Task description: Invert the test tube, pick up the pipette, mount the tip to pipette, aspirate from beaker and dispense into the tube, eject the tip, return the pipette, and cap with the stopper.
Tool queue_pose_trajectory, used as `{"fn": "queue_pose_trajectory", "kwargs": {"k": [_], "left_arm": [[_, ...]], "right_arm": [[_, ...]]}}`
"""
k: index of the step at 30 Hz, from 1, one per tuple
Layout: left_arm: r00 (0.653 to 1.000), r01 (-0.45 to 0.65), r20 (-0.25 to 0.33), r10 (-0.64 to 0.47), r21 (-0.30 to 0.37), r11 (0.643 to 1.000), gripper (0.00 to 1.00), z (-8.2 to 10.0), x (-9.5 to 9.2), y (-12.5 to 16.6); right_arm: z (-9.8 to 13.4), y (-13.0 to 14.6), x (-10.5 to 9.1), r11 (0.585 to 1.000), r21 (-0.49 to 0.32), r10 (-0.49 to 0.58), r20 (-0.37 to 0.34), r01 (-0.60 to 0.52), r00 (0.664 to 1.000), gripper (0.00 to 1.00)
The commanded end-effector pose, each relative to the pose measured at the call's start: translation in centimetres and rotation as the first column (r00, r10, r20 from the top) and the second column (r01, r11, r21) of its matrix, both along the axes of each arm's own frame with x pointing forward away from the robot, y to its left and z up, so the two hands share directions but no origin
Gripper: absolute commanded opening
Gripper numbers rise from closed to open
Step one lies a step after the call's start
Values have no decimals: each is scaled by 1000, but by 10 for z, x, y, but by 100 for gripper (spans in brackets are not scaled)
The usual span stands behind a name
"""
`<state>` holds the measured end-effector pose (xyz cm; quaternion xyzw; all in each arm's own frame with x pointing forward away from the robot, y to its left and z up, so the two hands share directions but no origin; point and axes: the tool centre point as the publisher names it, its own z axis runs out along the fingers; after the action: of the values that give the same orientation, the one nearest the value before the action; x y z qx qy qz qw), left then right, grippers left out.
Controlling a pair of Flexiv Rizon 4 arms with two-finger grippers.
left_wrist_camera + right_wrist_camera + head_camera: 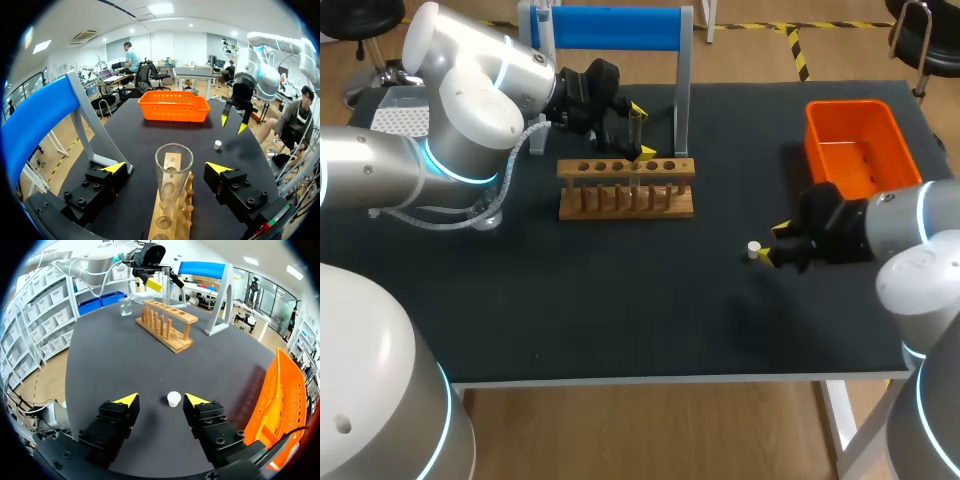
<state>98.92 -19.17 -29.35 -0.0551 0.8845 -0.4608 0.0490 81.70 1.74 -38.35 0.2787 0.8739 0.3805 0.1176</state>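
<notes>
Above the rack [626,187], the left gripper [167,167] straddles the tube [636,130], jaws spread. Off to the rack's right, the right gripper [161,399] gapes at the stopper [173,399]. Closing off-centre could tip the tube.

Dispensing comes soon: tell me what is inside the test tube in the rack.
The test tube looks empty: only the wooden rack shows through its glass. Its bottom, sunk in the rack's hole, is hidden.

One tube [173,172], one rack [620,212] (wooden), one basket [850,108], one stopper [754,248], one beaker [125,305].
</notes>
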Motion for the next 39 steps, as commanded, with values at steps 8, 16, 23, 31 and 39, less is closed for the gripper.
{"fn": "queue_pose_trajectory", "kwargs": {"k": [8, 16, 23, 31, 39], "left_arm": [[1000, 1, -2, -1, 3, 1000, 100, 1, 0, 0], [1000, 1, -2, -1, 3, 1000, 100, 1, 0, 0], [1000, 1, -2, -1, 3, 1000, 100, 1, 0, 0], [1000, 1, -2, -1, 3, 1000, 100, 1, 0, 0], [1000, 1, -2, -1, 3, 1000, 100, 1, 0, 0]], "right_arm": [[-13, 6, 6, 1000, -24, -7, -12, 7, 1000, 58], [-22, 7, 9, 999, -35, -13, -19, 13, 1000, 58], [-30, 8, 11, 999, -45, -15, -27, 14, 1000, 57], [-35, 8, 13, 998, -56, -16, -31, 14, 999, 58], [-39, 9, 16, 998, -64, -22, -31, 20, 999, 57]]}}
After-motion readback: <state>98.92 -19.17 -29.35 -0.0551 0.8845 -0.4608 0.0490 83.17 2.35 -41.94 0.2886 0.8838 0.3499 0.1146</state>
